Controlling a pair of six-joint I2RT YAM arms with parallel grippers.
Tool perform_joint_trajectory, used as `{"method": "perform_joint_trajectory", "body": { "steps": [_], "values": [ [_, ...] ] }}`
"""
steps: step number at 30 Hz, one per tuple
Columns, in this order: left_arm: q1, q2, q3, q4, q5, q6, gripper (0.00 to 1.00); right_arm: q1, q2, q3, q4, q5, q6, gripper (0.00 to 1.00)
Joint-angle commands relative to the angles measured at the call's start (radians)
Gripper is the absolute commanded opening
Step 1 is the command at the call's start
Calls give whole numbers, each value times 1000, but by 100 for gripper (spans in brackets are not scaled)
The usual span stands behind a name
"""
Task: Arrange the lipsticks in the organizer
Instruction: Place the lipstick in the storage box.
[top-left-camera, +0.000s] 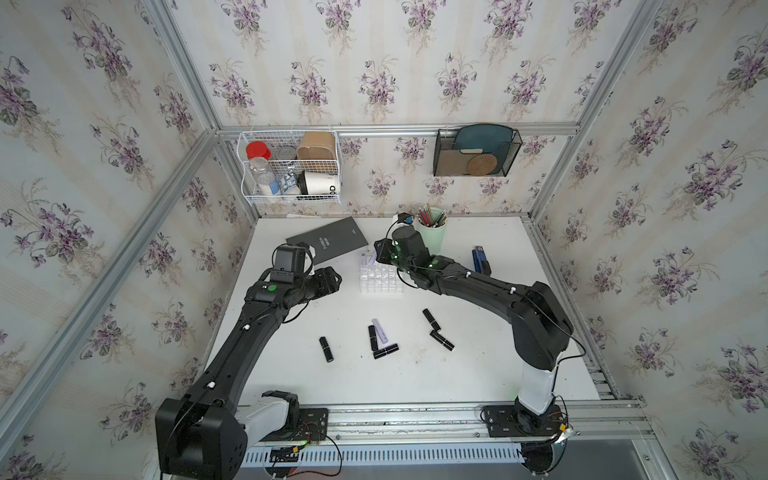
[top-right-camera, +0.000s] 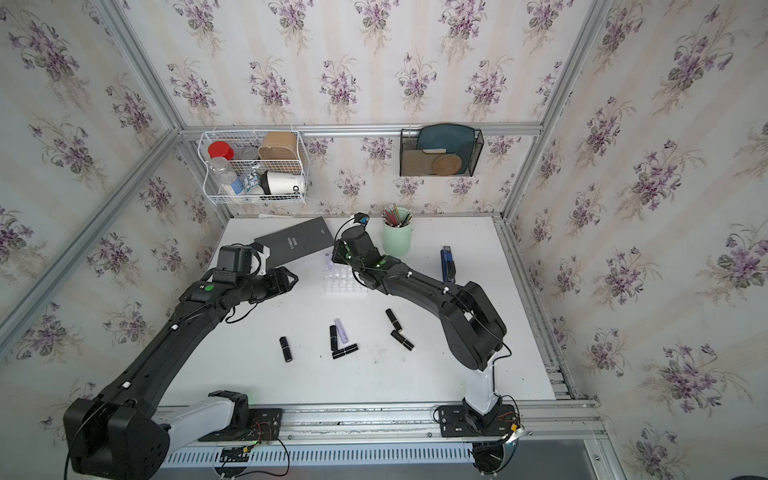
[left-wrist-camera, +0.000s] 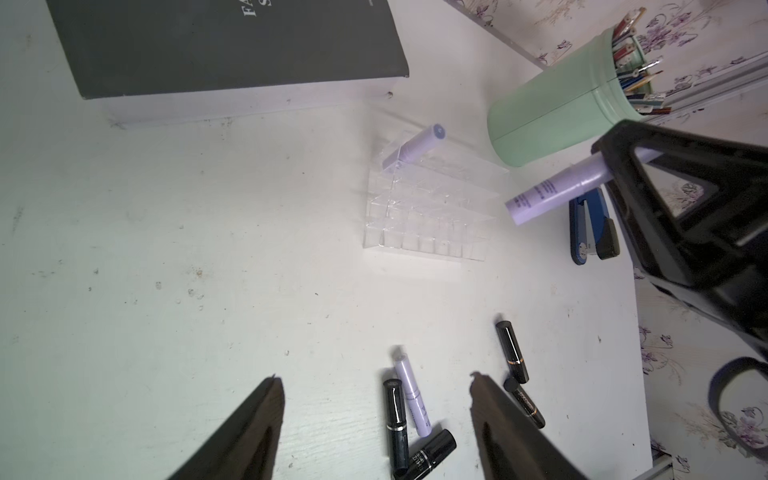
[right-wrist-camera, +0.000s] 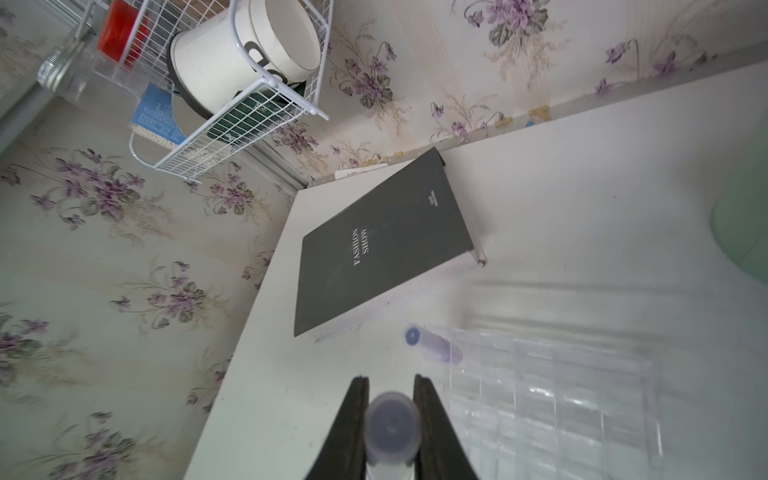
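Both my wrist views show the right claw (right-wrist-camera: 390, 379) clamped on a slim pale lilac lipstick tube (right-wrist-camera: 392, 428); the arm blocks this in both top views. It is near the clear acrylic grid organizer (right-wrist-camera: 561, 395), where a second lilac tube (right-wrist-camera: 432, 345) stands in a corner cell. My left claw (left-wrist-camera: 374, 380) hangs apart, empty. At the organizer's six o'clock, five glossy black lipstick tubes (top-left-camera: 326, 349) and a third lilac tube (top-left-camera: 382, 331) lie on the white desk (top-left-camera: 478, 365). A mint-green cylindrical pencil cup (top-left-camera: 432, 237) stands at one o'clock and a blue stapler (top-left-camera: 481, 259) lies at three.

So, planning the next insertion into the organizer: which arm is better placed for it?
Right. The right gripper is shut on a lilac lipstick close to the organizer. The left gripper is open and empty, farther off.
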Motion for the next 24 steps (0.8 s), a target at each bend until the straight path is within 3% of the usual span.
{"method": "perform_joint_trajectory", "body": {
  "steps": [1, 8, 24],
  "values": [
    [8, 6, -5, -20, -36, -6, 74, 14, 68, 46, 78, 231, -181, 14],
    [33, 31, -20, -28, -17, 14, 74, 20, 202, 161, 78, 264, -281, 13],
    [53, 47, -49, -12, 42, 17, 73, 21, 316, 241, 49, 230, -263, 11]
  ]
}}
